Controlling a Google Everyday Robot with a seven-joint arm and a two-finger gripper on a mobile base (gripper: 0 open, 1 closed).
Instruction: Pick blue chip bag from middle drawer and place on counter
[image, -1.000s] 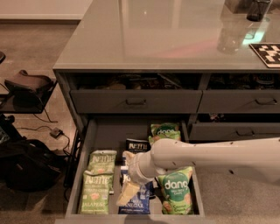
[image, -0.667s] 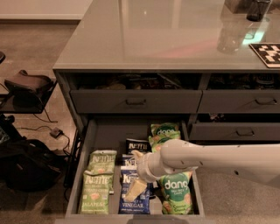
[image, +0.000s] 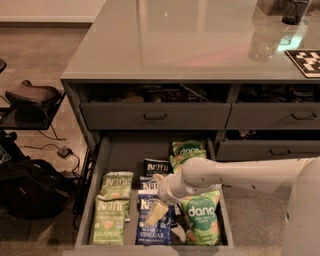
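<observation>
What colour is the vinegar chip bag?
Dark navy, white letters: the blue chip bag under the gripper. Camera view.

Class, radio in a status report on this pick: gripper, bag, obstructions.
Gripper low over blue chip bag in open middle drawer. Bag not yet lifted. Dang bag close beside it.

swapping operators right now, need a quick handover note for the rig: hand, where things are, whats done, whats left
Hand: low inside the open middle drawer, directly over the blue chip bag; no grasp confirmed.
Things: the bag lies flat at the drawer's front centre, jalapeno bags on its picture-left, Dang bags on its picture-right, another dark bag behind it.
Done: drawer open, hand at the bag.
Left: grasp it, lift it out, place it on the counter.
</observation>
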